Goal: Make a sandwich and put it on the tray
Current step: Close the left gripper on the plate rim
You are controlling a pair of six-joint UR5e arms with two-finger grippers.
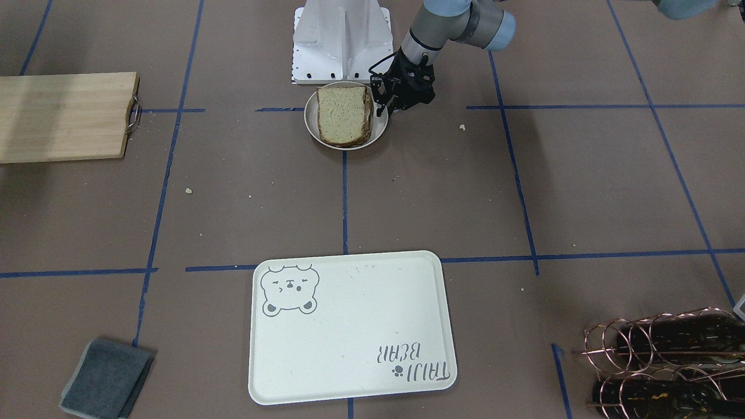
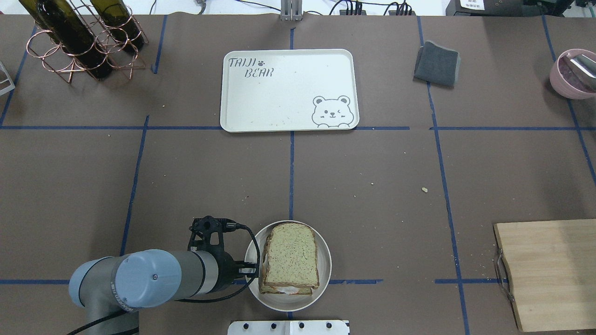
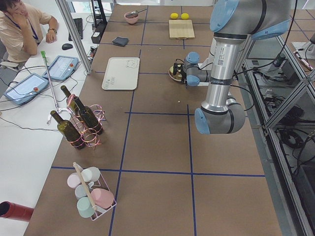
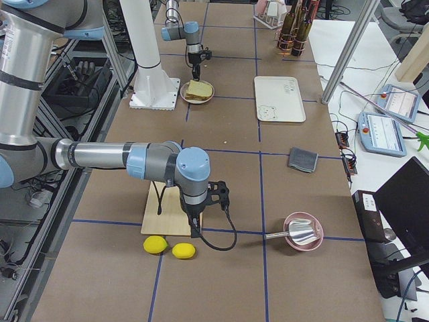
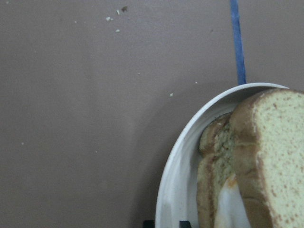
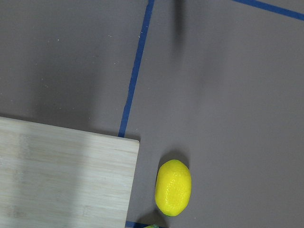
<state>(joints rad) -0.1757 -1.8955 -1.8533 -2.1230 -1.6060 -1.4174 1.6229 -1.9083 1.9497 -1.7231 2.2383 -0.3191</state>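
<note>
The sandwich, two speckled bread slices with egg white showing between them, lies on a small round plate near the robot's base. My left gripper is low at the plate's rim. In the left wrist view the two fingertips stand close together astride the rim, closing on it. The cream bear tray lies bare across the table. My right gripper hangs over the wooden board's edge and shows only in the exterior right view, so I cannot tell its state.
A wooden board with a metal handle lies at the table's right end, with two lemons beside it. A grey cloth, a pink bowl and a copper bottle rack stand along the far side.
</note>
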